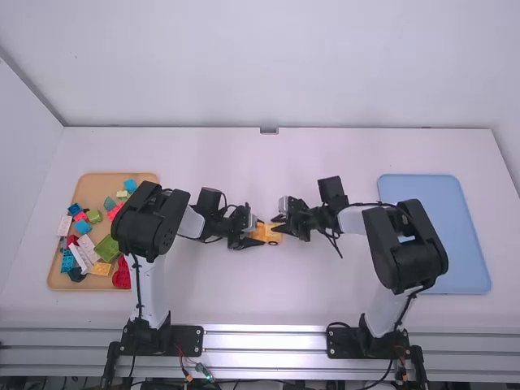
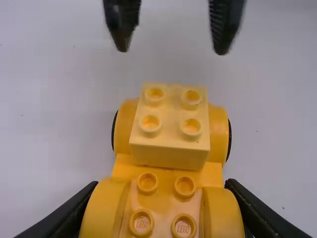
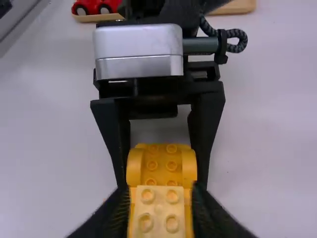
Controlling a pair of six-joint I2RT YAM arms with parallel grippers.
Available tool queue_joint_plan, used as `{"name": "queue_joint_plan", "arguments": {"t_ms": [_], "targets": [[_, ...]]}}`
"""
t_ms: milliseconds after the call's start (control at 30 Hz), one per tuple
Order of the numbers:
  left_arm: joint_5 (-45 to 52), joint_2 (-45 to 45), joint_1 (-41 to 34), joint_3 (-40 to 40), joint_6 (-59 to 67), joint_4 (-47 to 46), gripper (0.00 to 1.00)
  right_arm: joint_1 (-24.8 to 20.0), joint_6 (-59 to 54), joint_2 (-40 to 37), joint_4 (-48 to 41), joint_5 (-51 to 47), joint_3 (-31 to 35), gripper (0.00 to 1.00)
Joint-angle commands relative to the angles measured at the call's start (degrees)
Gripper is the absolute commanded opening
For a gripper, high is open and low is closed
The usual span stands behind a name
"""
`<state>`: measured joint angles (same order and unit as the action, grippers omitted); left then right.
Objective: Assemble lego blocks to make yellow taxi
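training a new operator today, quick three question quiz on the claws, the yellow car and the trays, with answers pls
1. True or false: the left claw is closed on the yellow car base.
2. How many studs top the pale yellow block?
3. Which tray holds the mixed bricks: (a) the blue tray or (b) the light brown tray?

Key: 1 true; 2 four; 3 b

yellow lego car base [image 2: 166, 198] — studs up, pale-yellow block [image 2: 171, 116] on one end, mid-table
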<state>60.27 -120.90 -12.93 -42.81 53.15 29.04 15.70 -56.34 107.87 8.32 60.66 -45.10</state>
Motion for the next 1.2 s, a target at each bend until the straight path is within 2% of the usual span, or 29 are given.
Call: {"name": "queue_joint_plan", "arguments": {"t_ms": [0,33,333,500,933,1033,1167], "targets": [[-2.73,-0.92,-0.57,1.2,-1.29,-1.09,0.48,0.39,1.84,0.48,-0.17,-2.69,-0.9,0.08],[-2.75,-0.92,-0.59,1.2,-1.22,-1.07,0.48,1.14,3.98,0.48,-0.17,-6.93,-0.9,0.0],[-2.8,-0.92,-0.59,1.2,-1.25,-1.14,0.46,7.43,5.97,0.48,-3.52,-22.1,-0.87,0.0],[-2.75,-0.92,-0.57,1.2,-1.27,-1.07,0.44,7.54,8.28,0.5,-5.73,-29.42,-0.15,0.0],[-2.73,-0.92,-0.59,1.2,-1.27,-1.05,0.44,2.6,4.87,0.59,-8.66,-29.0,2.64,0.0],[-2.75,-0.92,-0.57,1.2,-1.27,-1.11,0.44,3.08,4.87,0.57,-5.68,-26.1,2.69,0.0],[-2.73,-0.92,-0.63,1.2,-1.29,-1.14,0.44,2.49,7.32,-0.37,2.86,-15.47,2.71,0.01]]}}
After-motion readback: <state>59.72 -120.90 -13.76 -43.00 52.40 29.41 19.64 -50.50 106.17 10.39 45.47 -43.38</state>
